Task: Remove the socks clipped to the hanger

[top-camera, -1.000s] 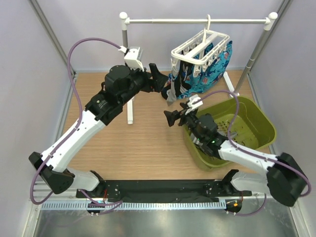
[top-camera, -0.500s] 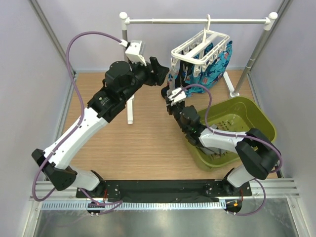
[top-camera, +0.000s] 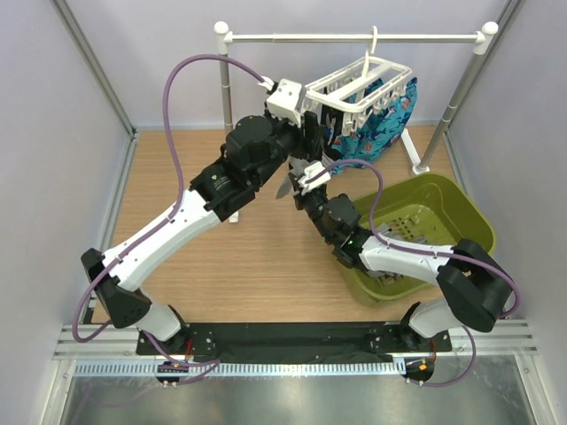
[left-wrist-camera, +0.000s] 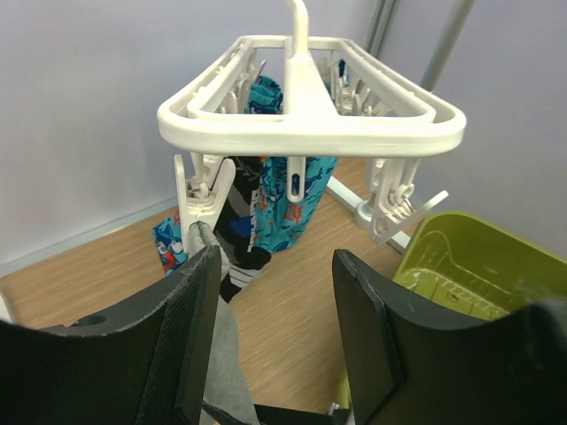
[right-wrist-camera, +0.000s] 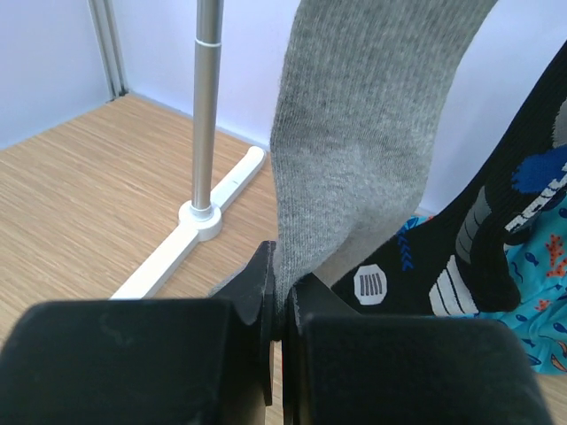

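Observation:
The white hanger (left-wrist-camera: 310, 119) hangs by its hook from the rail, with clip pegs dangling under its frame. A grey sock (right-wrist-camera: 354, 150) hangs from a front-left clip peg (left-wrist-camera: 199, 208). My right gripper (right-wrist-camera: 283, 310) is shut on the sock's lower end. A black sock with white marks (right-wrist-camera: 461, 274) hangs just behind it. My left gripper (left-wrist-camera: 275, 328) is open just below the hanger's near edge. The grey sock (left-wrist-camera: 208, 283) runs down along the inner face of its left finger (left-wrist-camera: 190, 336). From above, the left gripper (top-camera: 312, 135) is at the hanger (top-camera: 359, 84) and the right gripper (top-camera: 299, 181) is below it.
A bright blue patterned cloth (top-camera: 381, 124) hangs on the hanger's far side. The white rail stand (top-camera: 354, 38) carries the hanger, and its left foot (right-wrist-camera: 190, 230) lies on the wooden table. A green basket (top-camera: 443, 221) sits at the right, beside the right arm.
The left arm has swung right and up to the hanger, its jaws narrowing. The right gripper has come up out of the basket area to the grey sock and shut on it.

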`<action>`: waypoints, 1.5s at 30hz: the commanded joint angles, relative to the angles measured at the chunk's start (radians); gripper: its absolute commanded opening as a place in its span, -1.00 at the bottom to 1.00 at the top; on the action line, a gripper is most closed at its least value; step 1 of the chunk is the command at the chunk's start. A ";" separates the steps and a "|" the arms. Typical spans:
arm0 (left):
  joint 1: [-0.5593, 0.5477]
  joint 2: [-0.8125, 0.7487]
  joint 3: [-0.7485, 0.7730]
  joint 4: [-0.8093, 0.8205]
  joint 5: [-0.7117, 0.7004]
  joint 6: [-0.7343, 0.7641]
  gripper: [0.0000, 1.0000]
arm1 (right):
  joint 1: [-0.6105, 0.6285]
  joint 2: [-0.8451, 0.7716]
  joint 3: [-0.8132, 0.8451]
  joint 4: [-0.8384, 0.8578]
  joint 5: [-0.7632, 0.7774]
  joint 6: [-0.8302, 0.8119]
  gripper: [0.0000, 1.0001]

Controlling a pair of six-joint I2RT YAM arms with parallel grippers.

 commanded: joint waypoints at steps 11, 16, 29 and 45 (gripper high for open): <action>0.004 0.046 0.090 0.063 -0.094 0.094 0.05 | 0.034 -0.057 0.005 0.045 -0.003 0.000 -0.98; 0.004 0.061 0.103 0.061 -0.092 0.118 0.01 | 0.036 -0.069 -0.004 0.046 -0.023 0.011 -0.98; 0.005 0.107 0.138 0.070 -0.094 0.092 -0.10 | 0.045 -0.085 -0.030 0.052 -0.023 0.034 -0.98; 0.005 0.124 0.167 0.052 -0.137 0.050 -0.99 | 0.051 -0.100 -0.055 0.063 -0.012 0.054 -0.98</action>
